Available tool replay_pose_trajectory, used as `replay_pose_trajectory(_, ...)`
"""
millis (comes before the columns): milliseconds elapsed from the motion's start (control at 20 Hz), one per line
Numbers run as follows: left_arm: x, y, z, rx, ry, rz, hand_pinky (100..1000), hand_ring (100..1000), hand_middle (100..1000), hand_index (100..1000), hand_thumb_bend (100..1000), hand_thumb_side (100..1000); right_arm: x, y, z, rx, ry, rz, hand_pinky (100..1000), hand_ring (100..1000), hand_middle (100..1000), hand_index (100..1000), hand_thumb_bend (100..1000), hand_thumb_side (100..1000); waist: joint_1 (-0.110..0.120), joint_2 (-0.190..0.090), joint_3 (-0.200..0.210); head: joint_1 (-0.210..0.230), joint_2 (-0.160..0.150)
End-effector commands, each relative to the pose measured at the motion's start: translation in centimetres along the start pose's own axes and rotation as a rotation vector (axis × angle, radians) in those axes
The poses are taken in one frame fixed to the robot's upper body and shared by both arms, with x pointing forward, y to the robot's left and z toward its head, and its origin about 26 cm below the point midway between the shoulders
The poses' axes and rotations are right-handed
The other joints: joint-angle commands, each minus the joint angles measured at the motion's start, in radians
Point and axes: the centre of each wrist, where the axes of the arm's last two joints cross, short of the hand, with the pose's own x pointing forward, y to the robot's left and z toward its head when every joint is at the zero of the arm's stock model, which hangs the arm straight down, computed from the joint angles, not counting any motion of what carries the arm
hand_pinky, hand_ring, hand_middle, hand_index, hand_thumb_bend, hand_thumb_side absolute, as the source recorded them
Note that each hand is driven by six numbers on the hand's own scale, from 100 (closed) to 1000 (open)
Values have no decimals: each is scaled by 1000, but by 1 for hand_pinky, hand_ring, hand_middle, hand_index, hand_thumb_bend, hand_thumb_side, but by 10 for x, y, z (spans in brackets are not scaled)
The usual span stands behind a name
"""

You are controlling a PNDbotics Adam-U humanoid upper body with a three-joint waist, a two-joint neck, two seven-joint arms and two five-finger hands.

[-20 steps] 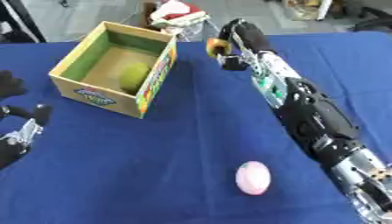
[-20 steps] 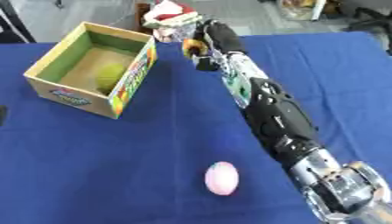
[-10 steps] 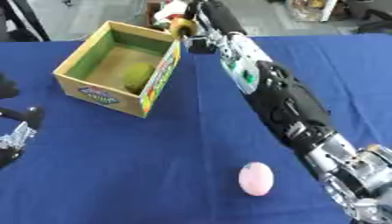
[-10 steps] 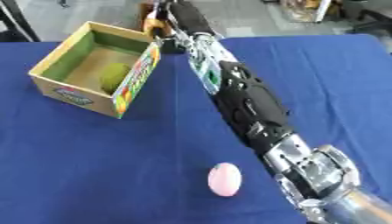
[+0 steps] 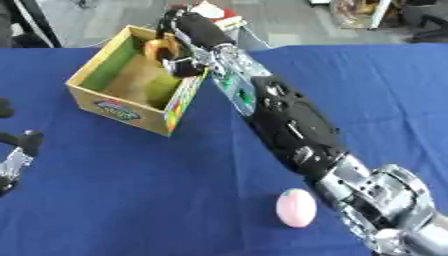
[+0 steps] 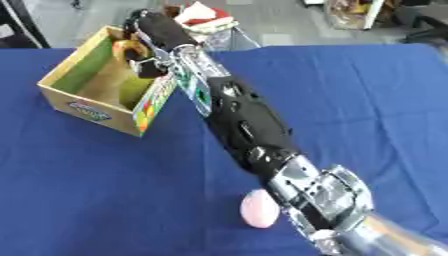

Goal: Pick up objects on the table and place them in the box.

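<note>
right arm stretched way out over the cardboard box [image 5: 122, 107], right hand [image 5: 179, 27] fingers curled round a small orange-brown object [image 5: 159, 49] held above the box opening, smooth pink egg-shaped object [image 5: 296, 208] sat on the blue-clothed tabletop [image 5: 122, 200], left hand [image 5: 16, 157] parked at the left edge, fingers relaxed

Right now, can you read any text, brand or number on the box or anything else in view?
None can be read.
Box: an oval blue label with colours on its front wall, lettering too blurred to read.
Box's right side wall: multicoloured print, no legible words.
Right hand, over the box holding an orange object: no readable marking.
Pink egg-shaped object: plain.
Left hand, at the view's left edge: no text.
</note>
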Motion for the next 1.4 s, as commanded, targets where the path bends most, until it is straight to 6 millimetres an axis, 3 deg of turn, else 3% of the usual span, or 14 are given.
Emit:
replay_pose_trajectory(50, 5, 3, -4, -9, -24, -8, 502, 741, 671, 824, 513, 271, 6, -22, -4, -50, -20, 107, 774, 766, 727, 858, 536, 413, 4, -16, -2, 0, -12)
replay_pose_trajectory(400, 4, 6, -2, 7, -17, -17, 503, 742, 675, 824, 512, 271, -12, -43, 5, -146, 47, 84, 759, 764, 722, 858, 455, 378, 7, -19, -30, 20, -12)
replay_pose_trajectory(600, 2, 9, 0, 25, -6, -30, 503, 741, 675, 824, 511, 271, -30, -71, 23, -155, 7, 20, 767, 768, 726, 855, 379, 337, 6, -24, -68, 47, -7)
replay_pose_trajectory(650, 1, 11, 1, 32, -2, -35, 502, 741, 675, 824, 511, 271, -34, -80, 32, -160, -16, 21, 770, 769, 727, 852, 395, 281, 6, -26, -79, 56, -6)
replay_pose_trajectory(700, 0, 13, 2, 39, 3, -41, 502, 741, 675, 824, 511, 271, -39, -88, 42, -163, -37, 25, 770, 769, 727, 850, 371, 336, 6, -27, -92, 66, -5)
replay_pose_trajectory(950, -4, 19, 8, 66, 27, -64, 502, 742, 676, 824, 510, 271, -47, -112, 105, -117, -152, -33, 783, 786, 741, 837, 312, 335, 3, -31, -137, 93, 3)
replay_pose_trajectory(1150, -5, 22, 9, 77, 35, -77, 502, 742, 676, 824, 510, 271, -41, -116, 149, -49, -217, -99, 782, 786, 741, 833, 303, 334, 3, -34, -160, 103, 8)
replay_pose_trajectory(1400, -6, 23, 11, 79, 42, -83, 502, 742, 677, 824, 510, 272, -29, -101, 184, 92, -315, -219, 778, 794, 745, 831, 278, 324, 3, -38, -174, 103, 9)
